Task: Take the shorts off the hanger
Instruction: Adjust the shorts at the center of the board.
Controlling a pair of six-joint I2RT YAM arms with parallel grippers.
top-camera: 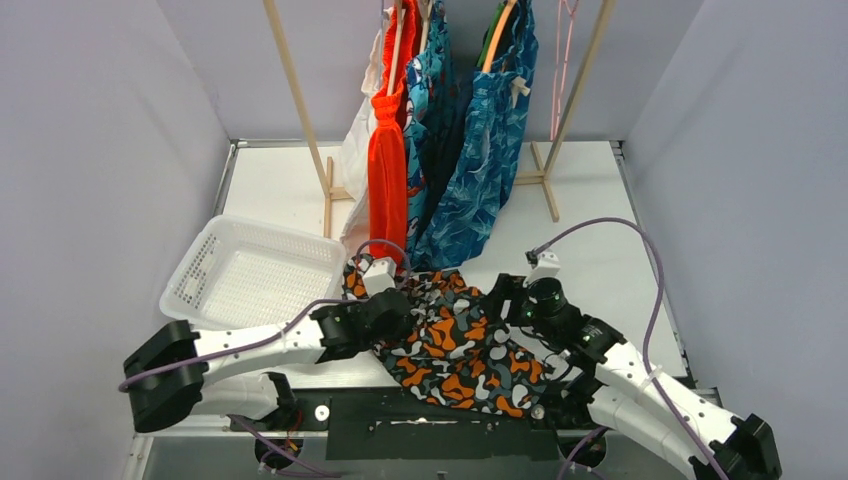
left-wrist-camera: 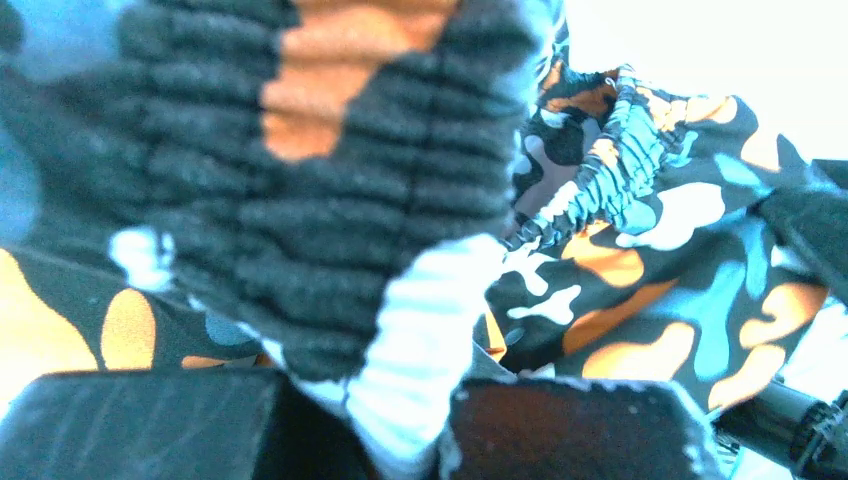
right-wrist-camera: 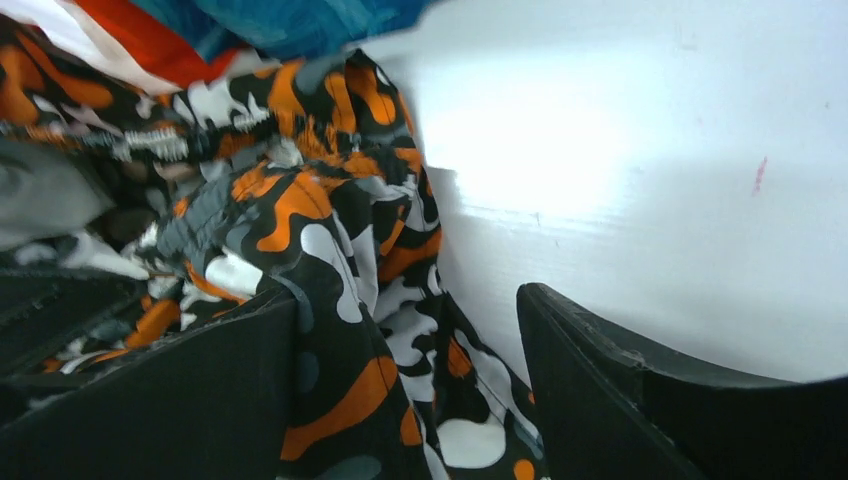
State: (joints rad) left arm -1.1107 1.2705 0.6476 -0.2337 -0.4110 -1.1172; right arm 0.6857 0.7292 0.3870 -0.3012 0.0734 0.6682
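Observation:
The camouflage shorts [top-camera: 455, 340] lie bunched on the table between my two grippers. My left gripper [top-camera: 400, 312] is shut on their ribbed waistband [left-wrist-camera: 380, 170], which fills the left wrist view; fabric is pinched between the fingers [left-wrist-camera: 580, 430]. My right gripper [top-camera: 500, 300] is open at the shorts' right edge, and a fold of the camouflage cloth [right-wrist-camera: 330, 260] lies between its jaws against the left finger [right-wrist-camera: 150, 400]. Bright orange shorts [top-camera: 387, 170], teal printed shorts [top-camera: 425, 110] and blue patterned shorts [top-camera: 480, 160] hang from hangers on the rack behind.
A white slotted basket [top-camera: 200, 270] sits at the left of the table. The wooden rack [top-camera: 300, 110] stands at the back, its feet on the table. Grey walls close in both sides. Bare white table [right-wrist-camera: 650, 150] lies right of the right gripper.

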